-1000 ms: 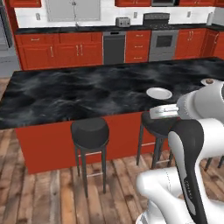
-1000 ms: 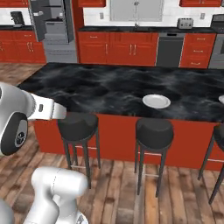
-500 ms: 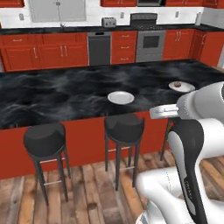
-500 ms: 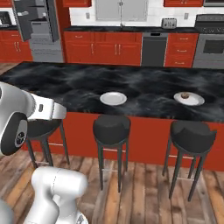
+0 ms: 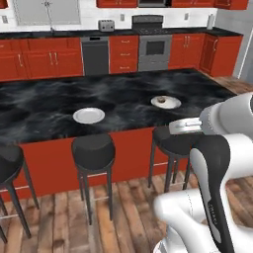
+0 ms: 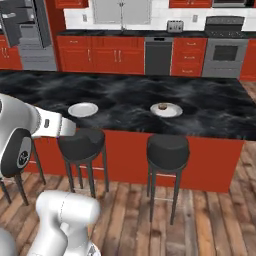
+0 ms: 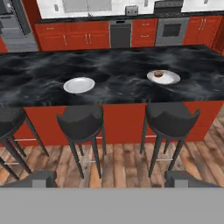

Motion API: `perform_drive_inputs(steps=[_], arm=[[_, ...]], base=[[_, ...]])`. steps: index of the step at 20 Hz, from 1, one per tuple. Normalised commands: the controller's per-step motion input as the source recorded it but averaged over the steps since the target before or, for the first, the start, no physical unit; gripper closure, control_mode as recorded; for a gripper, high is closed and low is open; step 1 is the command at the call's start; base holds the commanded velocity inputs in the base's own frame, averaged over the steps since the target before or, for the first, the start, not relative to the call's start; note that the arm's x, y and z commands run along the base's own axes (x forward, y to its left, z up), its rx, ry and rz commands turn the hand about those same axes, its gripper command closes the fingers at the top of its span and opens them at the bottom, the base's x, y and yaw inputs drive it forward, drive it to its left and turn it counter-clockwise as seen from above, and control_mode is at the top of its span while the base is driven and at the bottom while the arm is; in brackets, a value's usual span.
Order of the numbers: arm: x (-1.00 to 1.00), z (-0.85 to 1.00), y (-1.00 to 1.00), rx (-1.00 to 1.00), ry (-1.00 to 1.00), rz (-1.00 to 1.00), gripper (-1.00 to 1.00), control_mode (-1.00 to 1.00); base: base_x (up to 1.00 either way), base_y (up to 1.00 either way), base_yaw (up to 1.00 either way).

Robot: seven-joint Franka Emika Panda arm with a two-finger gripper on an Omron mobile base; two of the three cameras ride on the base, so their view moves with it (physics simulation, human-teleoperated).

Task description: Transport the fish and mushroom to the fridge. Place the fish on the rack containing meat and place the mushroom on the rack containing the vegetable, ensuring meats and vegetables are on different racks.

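Two plates sit on the black island counter (image 7: 109, 74): an empty plate (image 7: 78, 84) and, well apart, a plate (image 7: 163, 77) carrying the small brown mushroom (image 7: 158, 74). My gripper (image 7: 112, 177) holds nothing, jaws spread wide. I should close in squarely on that plate before reaching. Fish unseen; fridge (image 6: 27, 30) cut off far left.

We are facing a black marble island (image 5: 113, 94) with red panels, black stools (image 6: 167, 150) standing on the wood plank floor (image 7: 118, 166). Red cabinets (image 6: 105, 55) and a steel oven (image 5: 154, 48) are lining the white back wall.
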Motion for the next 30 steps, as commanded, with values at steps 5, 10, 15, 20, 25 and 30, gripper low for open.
perform_drive_inputs(steps=[5, 10, 15, 20, 25, 30], arm=[[0.00, 0.00, 0.00, 0.00, 0.00, 0.00, -1.00, 1.00], [0.00, 0.00, 0.00, 0.00, 0.00, 0.00, -1.00, 1.00], [0.00, 0.00, 0.00, 0.00, 0.00, 0.00, -1.00, 1.00], [0.00, 0.00, 0.00, 0.00, 0.00, 0.00, -1.00, 1.00], [0.00, 0.00, 0.00, 0.00, 0.00, 0.00, -1.00, 1.00], [0.00, 0.00, 0.00, 0.00, 0.00, 0.00, -1.00, 1.00]], base=[[0.89, -1.00, 0.00], [1.00, -0.94, 0.15], [1.00, -0.17, 0.09], [1.00, 0.31, 0.00], [1.00, -0.20, 0.31], [0.82, -0.27, 0.34]])
